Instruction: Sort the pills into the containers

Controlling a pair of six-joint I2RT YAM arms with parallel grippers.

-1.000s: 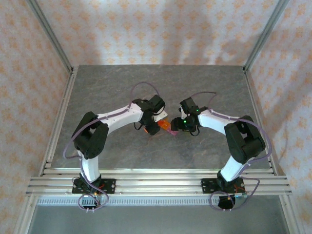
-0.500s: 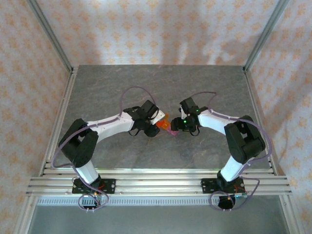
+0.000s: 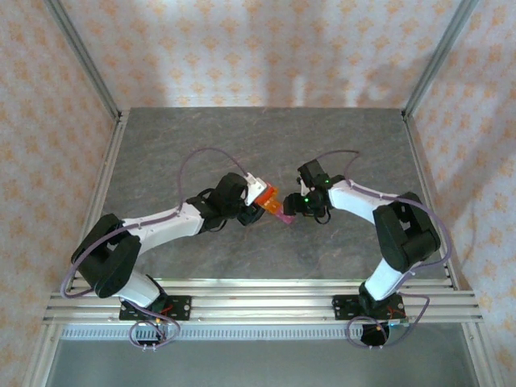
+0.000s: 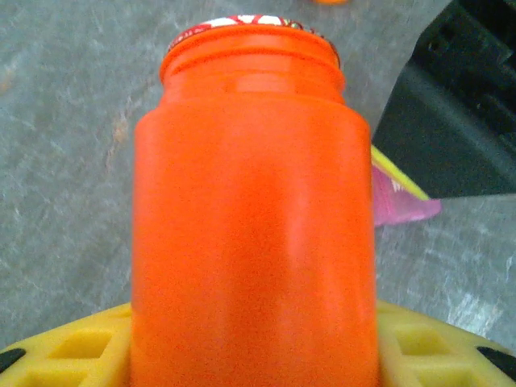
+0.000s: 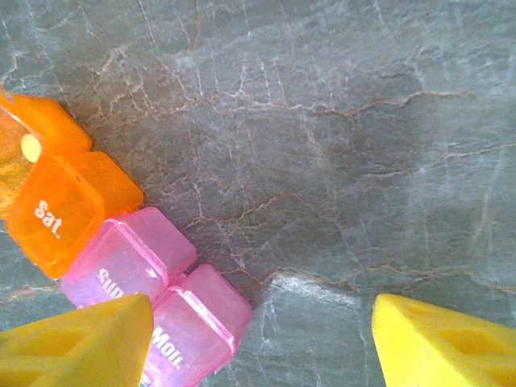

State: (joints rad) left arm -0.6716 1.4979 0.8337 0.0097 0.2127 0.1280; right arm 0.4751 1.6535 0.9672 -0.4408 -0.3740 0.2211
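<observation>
Lying on the grey table (image 5: pixel 339 121) between the two arms, the containers (image 5: pixel 121 258) form a short joined strip: an orange compartment (image 5: pixel 64 211) marked Sat., then two pink compartments (image 5: pixel 197 318) marked Sun. and Mon. Beyond Sat., another orange section shows one small pale pill (image 5: pixel 31 147). What the pink ones hold cannot be told. The right gripper (image 5: pixel 262 343) hangs open and empty just above them, while the left gripper (image 4: pixel 254 355) clamps an orange bottle (image 4: pixel 254 201).
</observation>
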